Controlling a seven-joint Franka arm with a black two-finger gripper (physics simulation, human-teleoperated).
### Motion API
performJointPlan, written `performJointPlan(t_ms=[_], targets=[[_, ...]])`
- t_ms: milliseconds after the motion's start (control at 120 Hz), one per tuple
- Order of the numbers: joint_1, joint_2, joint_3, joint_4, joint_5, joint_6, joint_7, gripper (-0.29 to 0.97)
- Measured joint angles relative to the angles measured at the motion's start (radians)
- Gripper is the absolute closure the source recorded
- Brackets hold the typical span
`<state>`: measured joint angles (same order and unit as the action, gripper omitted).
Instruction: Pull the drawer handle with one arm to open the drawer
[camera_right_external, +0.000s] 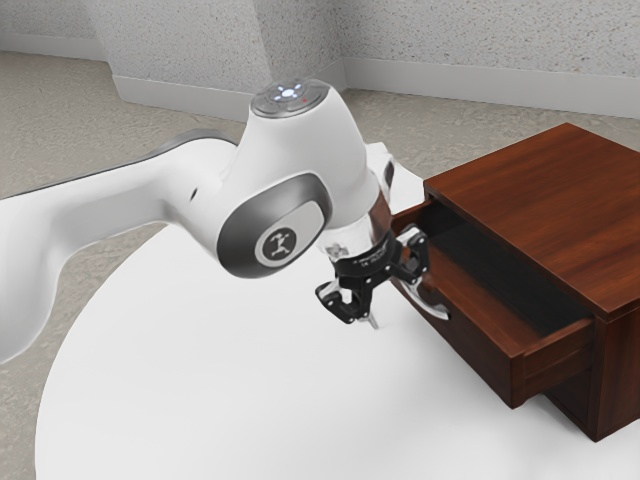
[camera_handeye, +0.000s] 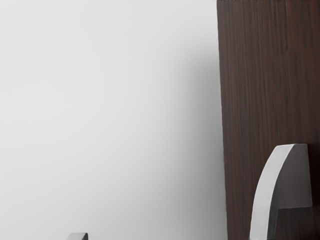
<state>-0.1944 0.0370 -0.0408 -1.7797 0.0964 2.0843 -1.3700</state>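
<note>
My gripper (camera_right_external: 378, 288) hangs with its fingers spread apart, just beside the silver handle (camera_right_external: 436, 303) of the wooden drawer (camera_right_external: 485, 318). The drawer stands partly out of its cabinet (camera_right_external: 560, 195) on the white table (camera_right_external: 200, 400).

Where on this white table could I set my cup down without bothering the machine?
The broad bare stretch of table between its near rim, the arm above and the cabinet is free. It is crowded just in front of the open drawer, where the gripper sits beside the handle.
</note>
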Motion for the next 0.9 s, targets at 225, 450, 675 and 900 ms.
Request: performJointPlan(t_ms=[225,450,675,900], targets=[[-0.003,-0.008,0.004,-0.012,-0.002,0.017,0.001,0.35],[0.003,-0.042,0.002,-0.062,0.002,0.028,-0.003,0.35],[0.001,-0.082,0.004,-0.089,0.006,0.038,-0.002,0.35],[0.005,-0.104,0.006,-0.122,0.014,0.045,-0.003,0.35]])
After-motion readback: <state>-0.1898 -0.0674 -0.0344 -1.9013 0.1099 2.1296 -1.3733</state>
